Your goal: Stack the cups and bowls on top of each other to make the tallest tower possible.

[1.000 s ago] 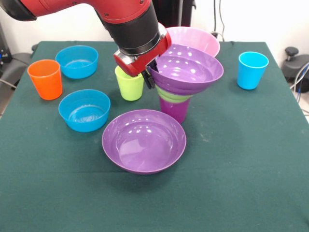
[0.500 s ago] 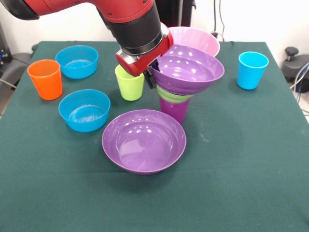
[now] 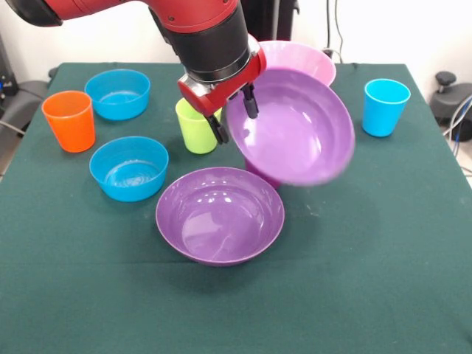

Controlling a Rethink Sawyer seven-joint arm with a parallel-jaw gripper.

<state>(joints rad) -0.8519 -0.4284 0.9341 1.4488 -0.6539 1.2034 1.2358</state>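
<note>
- The jaws (image 3: 234,116) stand apart, one black finger at the upper rim of the tilted purple bowl (image 3: 295,129) and the other lower and to the picture's left, beside the lime green cup (image 3: 198,127); nothing is clamped between them.
- The tilted purple bowl is tipped steeply so that its inside faces the camera, its lower edge blurred; whether a finger touches its rim cannot be told.
- This bowl hides nearly all of the tower beneath it; only a sliver of purple shows under its lower left edge, just behind the flat purple bowl (image 3: 220,215).
- The flat purple bowl sits upright on the green tabletop (image 3: 383,280), in front of the tilted one.
- The red and black arm (image 3: 199,37) comes down from the top left, its wrist just above the lime green cup.
- The pink bowl (image 3: 302,59) stands behind the tilted bowl, its rim showing above it.
- The light blue cup (image 3: 385,107) stands upright, apart, toward the picture's right.
- On the picture's left are the orange cup (image 3: 69,120), a blue bowl (image 3: 117,94) behind it, and a second blue bowl (image 3: 129,168) nearer the camera, all upright and separate.
</note>
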